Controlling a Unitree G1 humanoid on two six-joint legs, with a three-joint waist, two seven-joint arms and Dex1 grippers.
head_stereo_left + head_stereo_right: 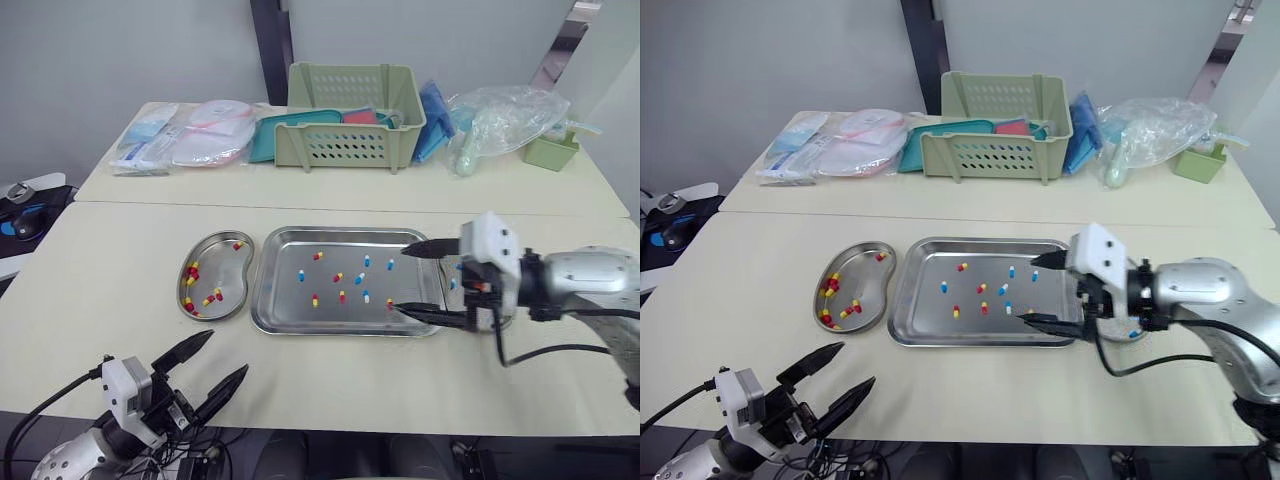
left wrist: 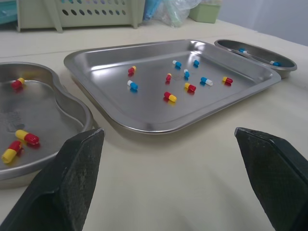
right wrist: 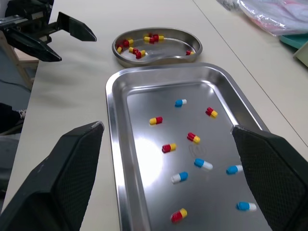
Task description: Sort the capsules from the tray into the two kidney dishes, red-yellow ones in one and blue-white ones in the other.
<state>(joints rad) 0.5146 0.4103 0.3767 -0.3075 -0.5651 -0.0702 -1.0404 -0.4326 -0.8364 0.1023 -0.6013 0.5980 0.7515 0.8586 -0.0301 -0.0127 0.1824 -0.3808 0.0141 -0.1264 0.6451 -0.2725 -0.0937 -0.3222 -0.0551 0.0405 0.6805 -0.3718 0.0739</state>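
Observation:
A steel tray (image 1: 290,305) lies mid-table holding several loose capsules, red-yellow ones (image 1: 318,256) and blue-white ones (image 1: 367,261). To its left, a kidney dish (image 1: 225,262) holds several red-yellow capsules (image 1: 190,272). A second kidney dish (image 2: 255,54) with a few blue-white capsules sits at the tray's right end, mostly hidden behind my right arm. My right gripper (image 1: 400,278) hangs open over the tray's right end, gripping nothing. A red-yellow capsule (image 1: 389,303) lies by its nearer fingertip. My left gripper (image 1: 228,352) is open and empty near the table's front edge, in front of the left dish.
Along the back of the table stand a green slotted basket (image 1: 350,115), wrapped packages (image 1: 190,135) at the left, a clear plastic bag (image 1: 505,115) and a small green container (image 1: 552,150) at the right. Bare tabletop lies in front of the tray.

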